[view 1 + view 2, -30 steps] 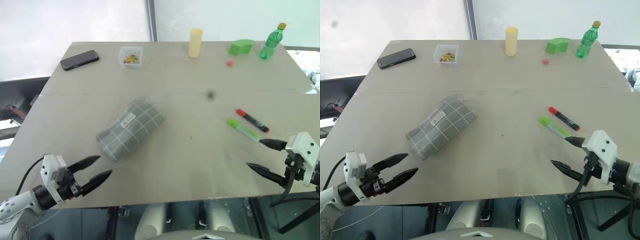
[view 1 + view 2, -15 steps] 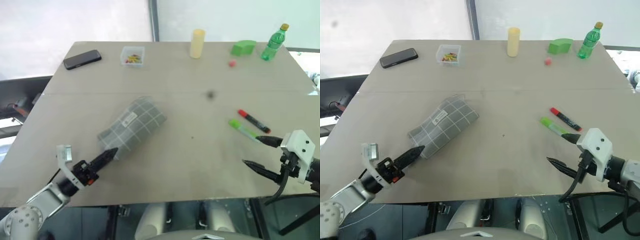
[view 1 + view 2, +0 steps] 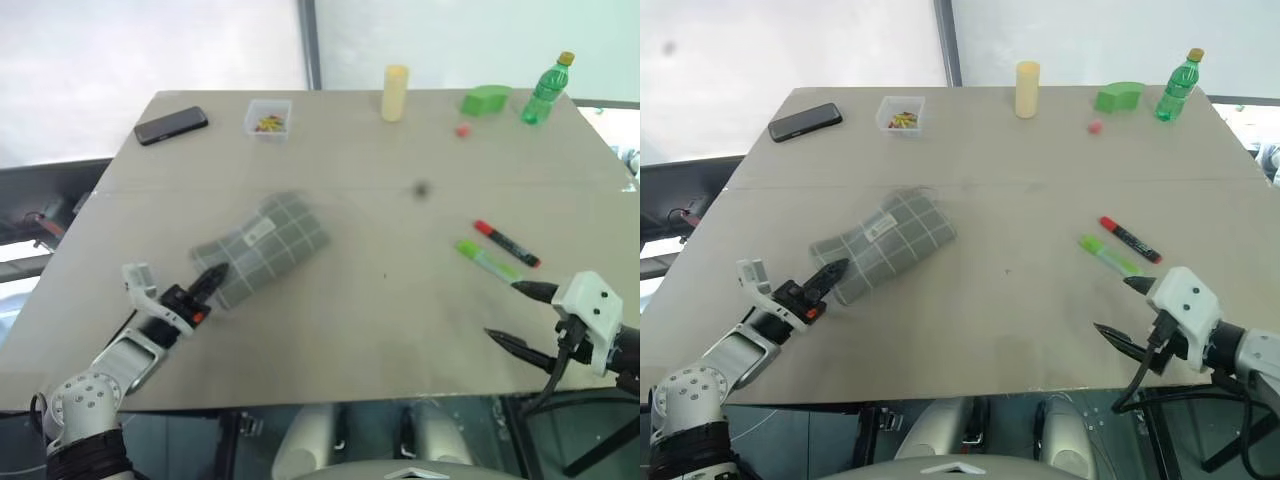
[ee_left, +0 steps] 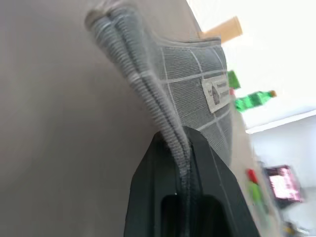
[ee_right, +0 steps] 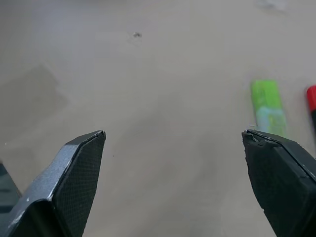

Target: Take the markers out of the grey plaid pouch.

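The grey plaid pouch (image 3: 262, 248) is a soft grey fabric piece with white grid lines and a small white label, lying slantwise on the desk (image 3: 380, 330) left of centre, its near end at about 7 o'clock. The two markers lie outside it on the right half of the desk, side by side but apart: the black marker (image 3: 505, 242) with red ends, and the light green marker (image 3: 487, 259) just at its 7 o'clock.

The left claw (image 3: 210, 279) is closed, its two black fingers (image 4: 207, 163) pinched on the ribbed edge of the pouch's near end, as the left wrist view shows. The right claw (image 3: 520, 318) stands wide open above the desk's near right edge, holding and touching nothing; the green marker lies just at its 11 o'clock.

Along the far edge stand a black phone (image 3: 171, 126), a small clear box (image 3: 267, 118) with coloured bits, a yellow cylinder (image 3: 395, 92), a green block (image 3: 485, 100), a small red piece (image 3: 462, 129) and a green bottle (image 3: 546, 90). Nothing lies between the pouch and the markers.
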Robot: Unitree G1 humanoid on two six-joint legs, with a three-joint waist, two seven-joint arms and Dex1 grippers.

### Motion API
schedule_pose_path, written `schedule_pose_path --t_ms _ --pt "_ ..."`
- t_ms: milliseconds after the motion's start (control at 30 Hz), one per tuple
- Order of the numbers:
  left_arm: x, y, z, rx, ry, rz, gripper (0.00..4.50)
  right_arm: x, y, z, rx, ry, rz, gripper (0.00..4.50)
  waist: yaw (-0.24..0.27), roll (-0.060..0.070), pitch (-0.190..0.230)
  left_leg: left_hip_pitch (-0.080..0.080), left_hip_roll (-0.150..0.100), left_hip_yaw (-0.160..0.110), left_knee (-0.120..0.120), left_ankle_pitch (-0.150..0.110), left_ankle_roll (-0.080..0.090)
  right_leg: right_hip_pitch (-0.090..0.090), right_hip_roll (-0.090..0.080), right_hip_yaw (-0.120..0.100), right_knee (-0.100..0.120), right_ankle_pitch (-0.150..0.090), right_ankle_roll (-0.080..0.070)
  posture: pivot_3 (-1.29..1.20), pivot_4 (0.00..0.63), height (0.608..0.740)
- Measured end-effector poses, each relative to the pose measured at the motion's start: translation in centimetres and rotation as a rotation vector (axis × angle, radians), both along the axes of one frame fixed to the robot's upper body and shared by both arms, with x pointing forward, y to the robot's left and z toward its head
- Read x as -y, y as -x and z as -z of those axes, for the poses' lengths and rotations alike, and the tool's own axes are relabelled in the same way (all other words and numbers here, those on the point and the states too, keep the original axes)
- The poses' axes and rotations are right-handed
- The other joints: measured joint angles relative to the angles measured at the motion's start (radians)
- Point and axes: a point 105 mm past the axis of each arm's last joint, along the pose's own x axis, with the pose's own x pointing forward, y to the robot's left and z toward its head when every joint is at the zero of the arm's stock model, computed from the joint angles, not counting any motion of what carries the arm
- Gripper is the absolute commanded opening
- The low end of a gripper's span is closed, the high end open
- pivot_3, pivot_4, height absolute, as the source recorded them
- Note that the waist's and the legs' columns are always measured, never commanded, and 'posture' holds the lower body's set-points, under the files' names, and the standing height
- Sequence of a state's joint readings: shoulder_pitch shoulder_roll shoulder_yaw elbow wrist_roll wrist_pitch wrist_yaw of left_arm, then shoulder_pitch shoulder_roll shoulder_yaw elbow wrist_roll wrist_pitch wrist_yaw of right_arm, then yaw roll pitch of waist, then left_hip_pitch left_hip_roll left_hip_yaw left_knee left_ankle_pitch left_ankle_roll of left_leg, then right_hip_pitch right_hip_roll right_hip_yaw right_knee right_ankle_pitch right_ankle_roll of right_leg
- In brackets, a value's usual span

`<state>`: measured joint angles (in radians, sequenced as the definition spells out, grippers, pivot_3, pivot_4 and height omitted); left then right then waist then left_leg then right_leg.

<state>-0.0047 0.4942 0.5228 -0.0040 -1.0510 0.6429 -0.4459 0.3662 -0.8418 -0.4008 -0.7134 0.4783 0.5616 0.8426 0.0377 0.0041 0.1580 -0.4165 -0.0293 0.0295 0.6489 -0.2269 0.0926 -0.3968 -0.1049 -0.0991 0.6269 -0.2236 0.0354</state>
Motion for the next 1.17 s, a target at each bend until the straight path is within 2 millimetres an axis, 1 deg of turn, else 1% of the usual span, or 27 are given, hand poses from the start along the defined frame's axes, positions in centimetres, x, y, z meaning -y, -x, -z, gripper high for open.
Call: schedule_pose_path --t_ms 33,100,133,167,200,233,267,300,333,367,400,433,467,500,533,600,633,700,733,767,833,867,900,1000,1167 --pt "-0.7 -0.5 -1.2 0.067 -0.109 -0.035 0.02 -0.1 0.0 0.0 0.002 -0.001 -0.002 4.5 0.003 -0.002 0.001 -0.001 0.0 0.0 0.0 0.0 0.0 0.0 0.0 0.0 -0.001 0.002 -0.003 0.0 0.15 0.74" --pt "-1.7 -1.1 -5.1 0.262 -0.428 -0.061 0.02 -0.4 -0.3 -0.3 0.017 -0.004 -0.015 4.5 0.004 -0.006 0.002 -0.003 0.0 0.0 -0.001 0.0 0.0 -0.002 0.0 0.0 -0.002 0.002 -0.004 0.0 0.15 0.74" --pt "-1.5 -1.0 -7.7 0.399 -0.668 -0.03 0.02 -0.5 -0.5 -0.5 0.024 -0.005 -0.021 4.5 0.004 -0.006 0.002 -0.004 -0.001 0.002 -0.001 0.0 0.0 -0.003 -0.002 0.001 -0.004 0.003 -0.004 0.0 0.15 0.74" --pt "-1.0 -0.7 -9.4 0.512 -0.887 0.006 0.02 -0.7 -0.6 -0.4 0.024 -0.008 -0.029 4.5 0.004 -0.005 0.002 -0.004 -0.002 0.004 -0.004 -0.001 0.0 -0.004 -0.003 0.002 -0.007 0.003 -0.004 0.0 0.15 0.74" --pt "-0.8 -0.6 -9.8 0.543 -0.943 0.02 0.02 -0.8 -0.6 -0.4 0.023 -0.009 -0.031 4.5 0.005 -0.005 0.002 -0.004 -0.002 0.005 -0.004 -0.001 0.0 -0.004 -0.004 0.002 -0.007 0.003 -0.004 0.0 0.15 0.74" --pt "-0.3 -0.3 -10.3 0.622 -1.129 0.048 0.02 -0.9 -0.7 -0.4 0.021 -0.013 -0.037 4.5 0.004 -0.004 0.001 -0.004 -0.002 0.008 -0.005 -0.001 0.0 -0.005 -0.005 0.004 -0.009 0.003 -0.004 0.0 0.15 0.74" --pt "0.0 -0.2 -10.0 0.658 -1.306 0.107 0.02 -1.0 -0.8 -0.5 0.025 -0.015 -0.042 4.5 0.004 -0.004 0.001 -0.004 -0.002 0.009 -0.006 -0.001 0.0 -0.005 -0.005 0.004 -0.009 0.003 -0.004 0.0 0.15 0.74" --pt "0.2 0.0 -9.2 0.681 -1.461 0.173 0.02 -1.0 -0.9 -0.6 0.029 -0.016 -0.043 4.5 0.004 -0.004 0.001 -0.004 -0.002 0.012 -0.009 -0.001 0.0 -0.006 -0.006 0.004 -0.01 0.003 -0.004 0.0 0.15 0.74" --pt "0.2 0.0 -8.9 0.681 -1.491 0.192 0.02 -1.0 -1.0 -0.6 0.029 -0.016 -0.043 4.5 0.004 -0.004 0.001 -0.004 -0.002 0.012 -0.009 -0.001 0.0 -0.007 -0.006 0.005 -0.01 0.003 -0.004 0.0 0.15 0.74" --pt "0.3 0.2 -7.0 0.667 -1.589 0.271 0.02 -1.1 -1.1 -0.5 0.027 -0.019 -0.044 4.5 0.003 -0.004 0.001 -0.004 -0.002 0.013 -0.01 -0.001 0.001 -0.008 -0.006 0.005 -0.01 0.003 -0.004 0.0 0.15 0.74" --pt "0.0 0.3 -5.4 0.616 -1.658 0.349 0.02 -1.3 -1.1 -0.4 0.025 -0.021 -0.05 4.5 0.001 -0.004 0.001 -0.004 -0.001 0.013 -0.011 -0.001 0.001 -0.008 -0.005 0.005 -0.01 0.003 -0.004 0.0 0.15 0.74" --pt "-0.7 0.7 -2.7 0.516 -1.706 0.447 0.02 -1.3 -1.1 -0.4 0.021 -0.023 -0.051 4.5 -0.001 -0.004 0.002 -0.004 -0.001 0.014 -0.013 -0.001 0.0 -0.01 -0.005 0.005 -0.01 0.004 -0.002 0.0 0.15 0.74" --pt "-1.0 0.9 -1.7 0.481 -1.702 0.472 0.02 -1.3 -1.1 -0.3 0.017 -0.023 -0.05 4.5 -0.002 -0.004 0.002 -0.005 -0.001 0.014 -0.013 -0.001 0.0 -0.011 -0.004 0.005 -0.01 0.004 -0.001 0.0 0.15 0.74" --pt "-1.2 1.2 -0.8 0.447 -1.691 0.498 0.69 -1.3 -1.0 -0.3 0.013 -0.023 -0.049 4.5 -0.001 -0.006 0.003 -0.006 0.0 0.014 -0.013 -0.001 0.0 -0.012 -0.004 0.005 -0.009 0.005 0.0 0.0 0.15 0.74" --pt "-1.2 1.3 -0.3 0.429 -1.662 0.507 0.88 -1.3 -1.0 -0.2 0.012 -0.022 -0.048 4.5 0.0 -0.007 0.003 -0.007 0.0 0.013 -0.013 -0.001 0.0 -0.013 -0.004 0.004 -0.009 0.005 0.0 0.0 0.15 0.74" --pt "-1.2 1.3 -0.4 0.411 -1.558 0.477 1.73 -1.3 -1.0 -0.2 0.011 -0.023 -0.048 4.5 0.004 -0.007 0.003 -0.009 0.0 0.012 -0.009 -0.001 -0.001 -0.013 -0.004 0.002 -0.008 0.005 0.0 0.0 0.15 0.74" --pt "-1.2 1.4 -0.5 0.396 -1.48 0.459 2.23 -1.3 -1.0 -0.2 0.009 -0.024 -0.048 4.5 0.003 -0.007 0.004 -0.01 0.0 0.012 -0.008 -0.001 0.0 -0.013 -0.004 0.002 -0.008 0.005 0.0 0.0 0.15 0.74" --pt "-0.8 1.8 -0.6 0.382 -1.31 0.445 2.23 -1.3 -0.9 -0.1 0.001 -0.026 -0.048 4.5 0.0 -0.007 0.004 -0.011 0.0 0.012 -0.005 -0.001 0.0 -0.013 -0.004 0.002 -0.007 0.005 0.001 0.0 0.15 0.74" --pt "-0.2 2.5 -0.7 0.372 -1.175 0.448 2.23 -1.2 -0.8 -0.1 -0.002 -0.025 -0.048 4.5 -0.003 -0.008 0.004 -0.011 0.0 0.012 -0.003 -0.002 0.001 -0.013 -0.004 0.002 -0.007 0.005 0.001 0.0 0.15 0.74" --pt "0.3 3.1 -0.7 0.369 -1.084 0.465 2.23 -1.2 -0.8 0.0 -0.006 -0.025 -0.046 4.5 -0.007 -0.008 0.004 -0.012 0.001 0.012 -0.001 -0.002 0.001 -0.013 -0.004 0.002 -0.006 0.005 0.001 0.0 0.15 0.74" --pt "1.6 5.1 -1.0 0.342 -0.875 0.514 2.23 -1.1 -0.7 0.0 -0.011 -0.024 -0.049 4.5 -0.017 -0.009 0.004 -0.012 0.001 0.012 0.001 -0.003 0.002 -0.013 -0.004 0.002 -0.005 0.004 -0.001 0.0 0.15 0.74" --pt "2.2 6.1 -1.1 0.326 -0.81 0.538 2.23 -1.0 -0.5 0.0 -0.015 -0.024 -0.046 4.5 -0.022 -0.009 0.004 -0.012 0.001 0.012 0.001 -0.003 0.002 -0.012 -0.004 0.002 -0.005 0.003 -0.001 0.0 0.15 0.74" --pt "2.9 6.8 -1.2 0.309 -0.759 0.562 2.23 -0.8 -0.4 0.0 -0.019 -0.022 -0.041 4.5 -0.023 -0.008 0.004 -0.012 0.001 0.012 0.002 -0.003 0.002 -0.012 -0.004 0.003 -0.005 0.002 0.002 0.0 0.15 0.74" --pt "3.7 7.9 -1.1 0.266 -0.69 0.575 2.23 -0.4 -0.2 -0.1 -0.018 -0.019 -0.04 4.5 -0.02 -0.008 0.004 -0.01 0.001 0.011 0.002 -0.004 0.004 -0.011 -0.004 0.002 -0.002 0.002 0.003 0.0 0.15 0.74" --pt "3.6 9.0 0.2 0.183 -0.651 0.569 2.23 0.3 0.3 -0.1 -0.017 -0.005 -0.032 4.5 -0.02 -0.008 0.004 -0.006 0.003 0.012 0.002 -0.004 0.004 -0.008 -0.004 0.001 -0.001 0.001 0.002 0.0 0.15 0.74"
